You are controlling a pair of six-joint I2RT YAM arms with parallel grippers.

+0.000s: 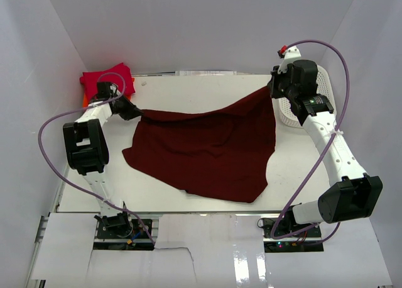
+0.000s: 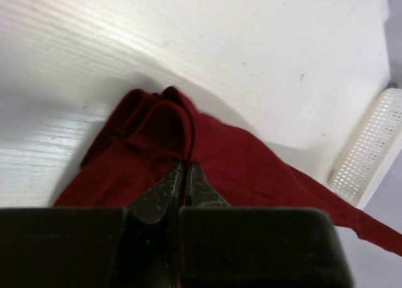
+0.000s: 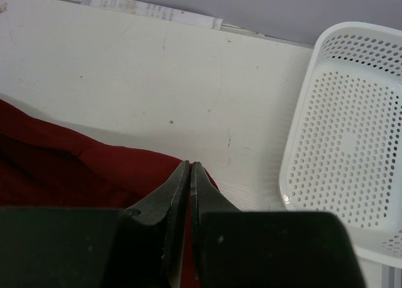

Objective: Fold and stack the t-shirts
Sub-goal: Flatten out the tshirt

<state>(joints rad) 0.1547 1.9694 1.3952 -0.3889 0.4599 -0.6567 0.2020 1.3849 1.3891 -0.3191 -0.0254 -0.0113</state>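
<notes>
Maroon t-shirt (image 1: 207, 151) lay opened out mid-table, wrinkled, not folded. Its far-right corner was pulled up off the table (image 1: 188, 90) toward the right side, and its left corner was stretched toward the left.

Left gripper (image 1: 137, 112) had that left corner. In the wrist view the jaws (image 2: 185, 168) were nearly together, with a bunched fold of maroon cloth pinched at the tips.

Right gripper (image 1: 274, 90) was fully closed on the raised far-right corner. In its wrist view the tips (image 3: 190, 165) met at the cloth edge, with a sliver of maroon between the fingers.

Crimson t-shirt (image 1: 103, 78) sat as a folded bundle at the far-left corner, on top of the orange t-shirt (image 1: 84, 100), of which only an edge showed. Both were well apart from the maroon one's main spread.

White mesh basket (image 3: 352, 143) sat at the far right, just beside the right gripper.
</notes>
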